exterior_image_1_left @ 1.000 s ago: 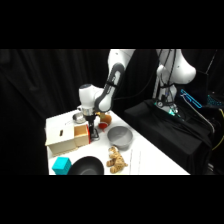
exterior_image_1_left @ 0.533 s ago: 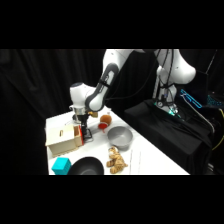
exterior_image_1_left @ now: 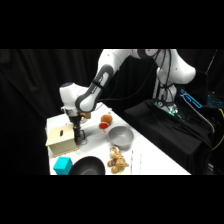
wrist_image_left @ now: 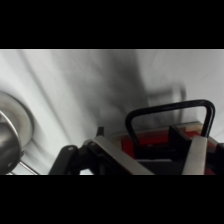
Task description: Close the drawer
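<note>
**Desk:** Where is the drawer?

**Operator:** On my wrist feed the drawer [wrist_image_left: 165,142] fills the lower right: a reddish front with its dark loop handle [wrist_image_left: 167,112] arching over it toward twelve o'clock. In the side view it sits in the beige box [exterior_image_1_left: 61,138] at the table's [exterior_image_1_left: 150,155] left end, on the box's three o'clock face, hidden behind my gripper [exterior_image_1_left: 78,136].

**Desk:** And the jaws?

**Operator:** Spread. In the wrist view one finger [wrist_image_left: 120,160] sits at seven o'clock of the handle and the other at four o'clock, with the handle's loop between them. I cannot tell whether either pad touches the drawer front.

**Desk:** What lies around it?

**Operator:** From the box: a teal cube [exterior_image_1_left: 62,165] at six o'clock, near the table's front edge, and a dark bowl [exterior_image_1_left: 88,166] just beside the cube. A grey bowl [exterior_image_1_left: 120,136] stands at three o'clock of the gripper, an orange-red item [exterior_image_1_left: 105,121] at two o'clock, and a tan lumpy object [exterior_image_1_left: 118,161] below the grey bowl.
</note>
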Tool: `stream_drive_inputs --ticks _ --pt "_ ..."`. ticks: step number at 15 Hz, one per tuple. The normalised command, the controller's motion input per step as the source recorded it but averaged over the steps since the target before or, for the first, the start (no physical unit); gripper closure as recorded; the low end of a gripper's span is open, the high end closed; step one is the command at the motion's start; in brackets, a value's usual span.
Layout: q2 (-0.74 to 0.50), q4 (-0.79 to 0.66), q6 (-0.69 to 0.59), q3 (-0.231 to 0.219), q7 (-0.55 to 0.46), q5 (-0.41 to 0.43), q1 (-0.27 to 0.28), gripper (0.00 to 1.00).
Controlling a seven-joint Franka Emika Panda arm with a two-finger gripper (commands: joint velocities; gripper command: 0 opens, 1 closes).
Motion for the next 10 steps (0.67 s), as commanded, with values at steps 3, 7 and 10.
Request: stream_drive_inputs --ticks 3,7,10 --pt "0.14 0.47 -0.32 0.037 -0.06 -0.044 0.044 0.0" --pt "-0.28 -0.03 -0.4 0.037 -0.1 -0.06 0.058 0.0" --pt "-0.53 -0.31 -0.44 -0.011 -0.06 -0.126 0.097 0.0"
